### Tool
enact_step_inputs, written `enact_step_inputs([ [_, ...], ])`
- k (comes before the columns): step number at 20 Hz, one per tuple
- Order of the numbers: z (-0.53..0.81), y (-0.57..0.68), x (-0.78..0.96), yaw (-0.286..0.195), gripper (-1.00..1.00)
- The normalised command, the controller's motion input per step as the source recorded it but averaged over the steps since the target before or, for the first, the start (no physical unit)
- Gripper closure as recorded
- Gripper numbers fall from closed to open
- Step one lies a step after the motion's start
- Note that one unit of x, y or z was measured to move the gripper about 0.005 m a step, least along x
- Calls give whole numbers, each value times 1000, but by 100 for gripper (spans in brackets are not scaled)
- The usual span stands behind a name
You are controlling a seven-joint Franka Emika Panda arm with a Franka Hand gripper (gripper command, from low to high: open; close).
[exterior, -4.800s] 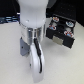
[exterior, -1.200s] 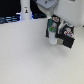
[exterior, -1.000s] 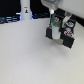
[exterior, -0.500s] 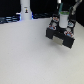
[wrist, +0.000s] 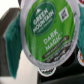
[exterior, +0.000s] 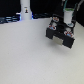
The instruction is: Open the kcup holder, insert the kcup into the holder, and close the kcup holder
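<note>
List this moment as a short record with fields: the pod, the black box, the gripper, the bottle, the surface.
pod: round white kcup with green lid reading Green Mountain Dark Magic, fills the wrist view
holder: black boxy kcup holder at the exterior view's right
gripper: gripper above the holder; shut on the kcup
bottle: white bottle-shaped object at the back, apart from the holder
surface: pale table

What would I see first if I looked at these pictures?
First you'd spot the big green kcup lid that fills the wrist view, reading "Green Mountain Dark Magic". In the exterior view your eye goes to the black kcup holder on the white table, toward that view's right, with the gripper above it.
</note>
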Motion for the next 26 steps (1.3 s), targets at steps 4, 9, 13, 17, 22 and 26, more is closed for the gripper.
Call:
enact_step_inputs([
  [4,-45,301,-327,125,100],
  [9,-162,116,-258,109,100],
  [13,-236,17,-166,70,100],
  [17,-254,26,-178,70,100],
  [22,-206,-2,-245,56,100],
  [26,-99,-37,-204,16,100],
])
